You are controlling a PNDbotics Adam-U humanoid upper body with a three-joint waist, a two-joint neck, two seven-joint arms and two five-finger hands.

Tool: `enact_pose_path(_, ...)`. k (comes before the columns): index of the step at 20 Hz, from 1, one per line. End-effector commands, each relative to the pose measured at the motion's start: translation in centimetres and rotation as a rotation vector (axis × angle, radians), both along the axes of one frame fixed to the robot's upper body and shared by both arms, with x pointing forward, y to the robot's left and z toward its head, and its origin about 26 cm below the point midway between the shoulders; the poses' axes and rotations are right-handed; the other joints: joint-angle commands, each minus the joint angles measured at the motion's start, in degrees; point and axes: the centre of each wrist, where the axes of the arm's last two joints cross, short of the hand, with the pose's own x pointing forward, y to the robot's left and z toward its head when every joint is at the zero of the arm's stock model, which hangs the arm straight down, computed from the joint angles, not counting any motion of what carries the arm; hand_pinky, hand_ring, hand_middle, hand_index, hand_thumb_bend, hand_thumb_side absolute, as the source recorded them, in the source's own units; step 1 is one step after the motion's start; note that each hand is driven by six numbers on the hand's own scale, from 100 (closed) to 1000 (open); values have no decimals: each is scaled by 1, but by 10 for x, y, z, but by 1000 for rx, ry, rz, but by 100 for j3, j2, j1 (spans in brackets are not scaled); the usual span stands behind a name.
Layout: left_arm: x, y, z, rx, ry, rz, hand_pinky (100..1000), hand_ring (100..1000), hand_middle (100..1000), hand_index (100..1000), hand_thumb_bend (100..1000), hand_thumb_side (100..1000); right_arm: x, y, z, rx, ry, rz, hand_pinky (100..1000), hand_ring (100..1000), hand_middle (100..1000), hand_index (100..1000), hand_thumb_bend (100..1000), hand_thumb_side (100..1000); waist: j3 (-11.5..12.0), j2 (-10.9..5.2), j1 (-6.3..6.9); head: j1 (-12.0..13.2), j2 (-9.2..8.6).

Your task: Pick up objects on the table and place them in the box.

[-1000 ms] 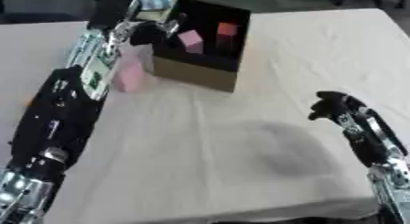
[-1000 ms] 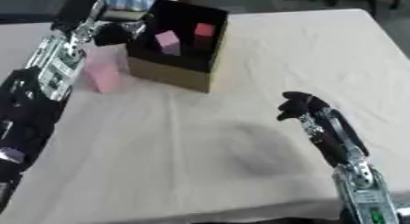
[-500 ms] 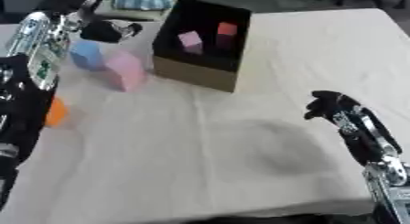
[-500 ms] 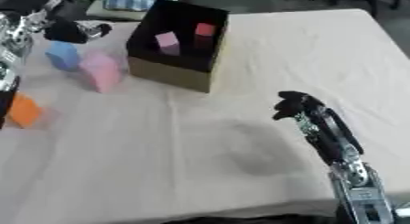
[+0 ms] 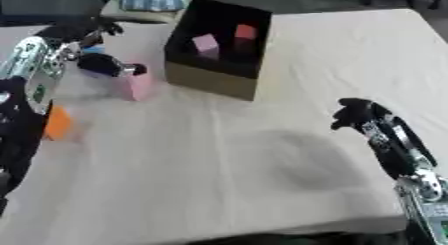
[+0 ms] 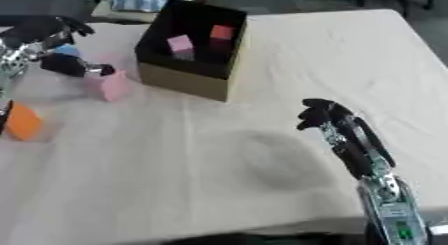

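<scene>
The left arm, which a second ago stretched up alongside the black box (image 5: 219, 46) with its hand at the box's near-left corner, has been drawn back and outward to the left, so that the left hand (image 5: 98, 64) is now seen over the blocks lying left of the box, just beside the pink block (image 5: 137, 85) and in front of the blue block (image 6: 66, 51). Its fingers appear spread and nothing is seen held in them, though blur leaves the exact pose uncertain; the hand is judged to be released. With the arm moved aside, the orange block (image 6: 23, 123) has been uncovered near the left edge of the white tablecloth (image 5: 262, 139), well apart from the box. Inside the box a lilac cube (image 5: 206, 42) and a red cube (image 5: 246, 31) are seen, as they were in the earlier pictures, so two objects are taken as already placed. The right hand (image 6: 317, 114) has stayed idle at the lower right, its fingers curled over and holding nothing, its position little changed. The shift is read as a drop completed and a reach begun toward the next object; the pink block, being nearest the hand, is judged the likely target, with the blue and orange blocks left to follow.
</scene>
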Motion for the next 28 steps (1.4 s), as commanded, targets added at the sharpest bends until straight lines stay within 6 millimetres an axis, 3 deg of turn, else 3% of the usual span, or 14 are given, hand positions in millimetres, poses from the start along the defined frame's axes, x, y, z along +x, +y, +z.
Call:
enact_pose_path(1, 1, 4, 8, 35, -5, 6, 768, 705, 778, 901, 722, 807, 1, -2, 4, -3, -15, -6, 700, 590, 603, 803, 100, 717, 10, -162, 40, -24, 29)
enact_pose_path(5, 1, 3, -2, 45, 18, 10, 757, 683, 757, 887, 683, 787, 1, -3, 4, -4, -15, -7, 700, 590, 603, 803, 100, 716, 18, -157, 26, -22, 29)
enact_pose_path(9, 1, 0, -13, 50, 42, 7, 739, 634, 701, 849, 595, 705, 1, -3, 4, -3, -16, -6, 700, 590, 603, 803, 100, 716, 20, -152, 16, -22, 29)
enact_pose_path(11, 0, -2, -15, 45, 39, 5, 729, 607, 656, 821, 516, 625, 1, -2, 4, -3, -16, -5, 700, 590, 603, 803, 100, 716, 23, -151, 14, -24, 29)
enact_pose_path(12, 0, -2, -16, 42, 35, 4, 721, 580, 614, 793, 434, 532, 1, -2, 4, -3, -16, -5, 700, 590, 603, 803, 100, 716, 24, -151, 13, -24, 29)
enact_pose_path(13, 0, -3, -16, 36, 28, 3, 719, 576, 609, 790, 423, 519, 1, -2, 4, -3, -17, -5, 700, 590, 603, 803, 100, 716, 24, -151, 13, -24, 29)
enact_pose_path(16, -1, -3, -14, -1, -9, 4, 701, 526, 532, 741, 241, 322, 1, -2, 4, -3, -17, -5, 700, 590, 603, 803, 100, 716, 28, -150, 14, -25, 29)
enact_pose_path(18, -1, -2, -12, -29, -39, 9, 695, 513, 512, 728, 183, 262, 1, -2, 4, -4, -16, -5, 700, 590, 603, 803, 100, 716, 29, -149, 15, -26, 29)
enact_pose_path(22, -5, -1, 2, -89, -120, 12, 691, 494, 483, 714, 125, 210, 1, -3, 4, -4, -16, -6, 700, 590, 603, 803, 100, 718, 36, -148, 18, -40, 29)
enact_pose_path(28, -17, -10, 48, -168, -315, -19, 693, 469, 453, 708, 100, 168, 1, -3, 4, -4, -15, -7, 701, 590, 603, 803, 100, 718, 35, -154, 21, -57, 29)
